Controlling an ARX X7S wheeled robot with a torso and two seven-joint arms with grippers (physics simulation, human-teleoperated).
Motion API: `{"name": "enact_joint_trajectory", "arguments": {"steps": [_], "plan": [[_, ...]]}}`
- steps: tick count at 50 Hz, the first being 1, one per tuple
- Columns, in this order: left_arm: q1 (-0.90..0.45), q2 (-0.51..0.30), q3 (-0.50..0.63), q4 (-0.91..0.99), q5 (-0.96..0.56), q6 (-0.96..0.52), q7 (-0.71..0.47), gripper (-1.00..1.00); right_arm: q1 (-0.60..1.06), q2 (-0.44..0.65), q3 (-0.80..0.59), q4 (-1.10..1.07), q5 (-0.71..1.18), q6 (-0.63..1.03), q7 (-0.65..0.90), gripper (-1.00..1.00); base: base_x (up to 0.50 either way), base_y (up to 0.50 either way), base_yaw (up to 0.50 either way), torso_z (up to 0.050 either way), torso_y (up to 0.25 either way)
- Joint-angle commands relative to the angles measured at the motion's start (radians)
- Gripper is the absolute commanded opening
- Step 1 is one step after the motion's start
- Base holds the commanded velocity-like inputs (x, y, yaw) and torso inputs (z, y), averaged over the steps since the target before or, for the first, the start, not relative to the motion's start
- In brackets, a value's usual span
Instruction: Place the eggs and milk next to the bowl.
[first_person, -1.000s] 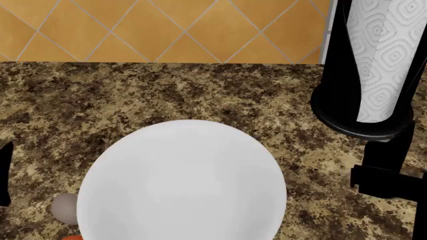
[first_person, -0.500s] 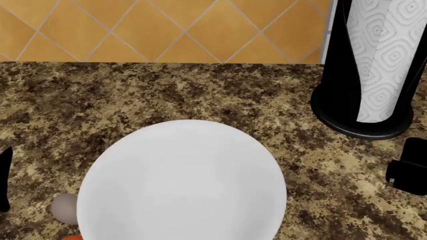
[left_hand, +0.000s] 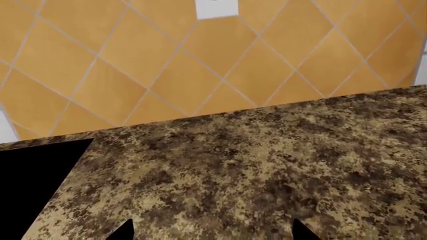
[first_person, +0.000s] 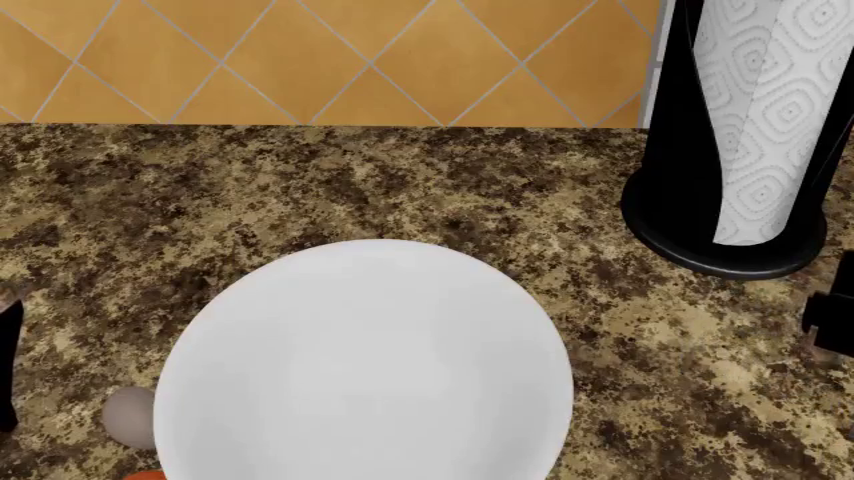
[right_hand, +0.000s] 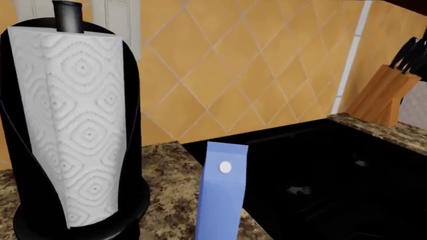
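Counter edge: the speckled brown granite counter (first_person: 400, 190) runs back to the orange diagonal-tiled wall (first_person: 267, 50); open stone lies ahead of the left claw (left_hand: 212, 235), up to that wall.
Left claw: only two dark fingertips (left_hand: 123, 231) show at the frame's rim, apart, nothing between them; released.
Right claw: a dark sliver (first_person: 830, 318) at the head view's right margin, near the stand's base; fingers cut off, state cannot be told.
Bowl: the large round plain white bowl (first_person: 363, 365) sits between the two claws, its near side cut off.
Eggs: the pale greyish-pink egg (first_person: 130, 415) is half hidden behind the bowl's rim, on the left claw's side; the orange-brown egg (first_person: 144, 475) shows as a sliver only.
Milk: the blue gable-top carton with a white cap (right_hand: 220, 195) stands upright ahead of the right claw, just beside the towel stand, well apart from the bowl.
Obstruction: the white patterned paper-towel roll on a black stand (right_hand: 73, 135) stands close beside the carton.
Beyond carton: a black stovetop, then a wooden knife block (right_hand: 381, 97).
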Motion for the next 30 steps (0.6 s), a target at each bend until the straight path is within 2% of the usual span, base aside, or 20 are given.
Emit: {"name": "enact_joint_trajectory", "arguments": {"steps": [1, 16, 30], "plan": [[0.008, -0.003, 0.005, 0.007, 0.004, -0.002, -0.003, 1.0, 0.037, 0.011, -0.051, 0.105, -0.04, -0.057, -0.037, 1.0, 0.0, 0.0, 0.0, 0.0, 0.0], [0.027, -0.007, 0.0, 0.011, 0.005, 0.002, -0.008, 1.0, 0.12, 0.015, -0.125, 0.239, -0.087, -0.104, -0.071, 1.0, 0.0, 0.0, 0.0, 0.0, 0.0], [0.02, -0.01, 0.009, 0.019, 0.009, -0.009, -0.015, 1.0, 0.103, 0.015, -0.125, 0.33, -0.117, -0.161, -0.086, 1.0, 0.0, 0.0, 0.0, 0.0, 0.0]]}}
